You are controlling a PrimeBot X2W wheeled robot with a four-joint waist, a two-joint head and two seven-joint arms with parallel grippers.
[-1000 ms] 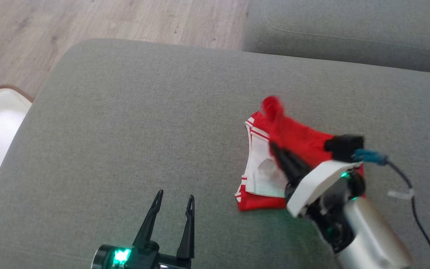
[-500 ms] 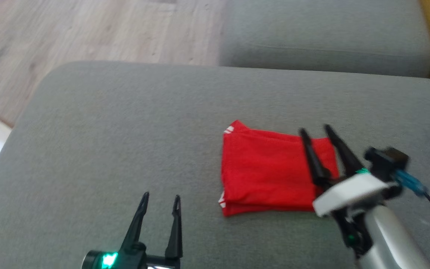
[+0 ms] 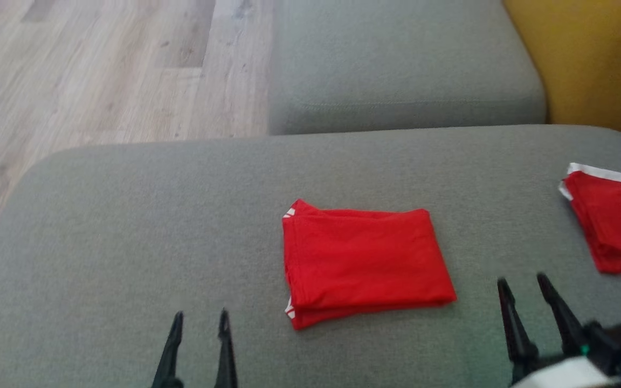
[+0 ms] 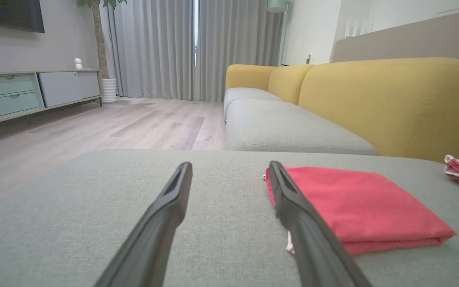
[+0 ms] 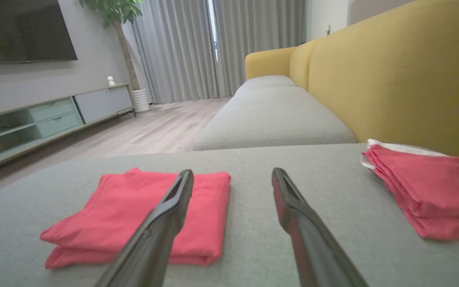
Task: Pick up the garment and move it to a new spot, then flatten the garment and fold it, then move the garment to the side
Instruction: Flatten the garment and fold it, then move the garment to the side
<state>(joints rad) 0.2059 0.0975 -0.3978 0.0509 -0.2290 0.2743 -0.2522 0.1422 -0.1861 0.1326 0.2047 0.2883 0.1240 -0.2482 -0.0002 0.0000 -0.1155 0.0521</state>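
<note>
Nearest me, the left gripper [image 3: 200,314] hangs low over the grey seat cushion [image 3: 127,215] with its 2 fingers spread and nothing between them; it is off to the left of the work and touches no cloth. The right gripper [image 3: 521,279] is likewise spread wide and empty, sitting just off the near right corner of the garment [image 3: 361,264], clear of it. The garment lies about mid-cushion between my 2 grippers, folded into a compact red rectangle with the layers stacked fairly square and only slivers of white trim showing at its left corners; the lettering and number are hidden inside the fold. I judge the pick-up, the flattening and the folding as done. What I read as left is the last step, carrying the bundle to the side. Farther right, near the cushion's edge, a second folded red garment with a white edge [image 3: 612,221] already rests, well apart from mine, which suggests that side as the drop spot. Beyond are another grey cushion [image 3: 397,64], the yellow backrest [image 3: 585,59] and wood floor [image 3: 100,64].
</note>
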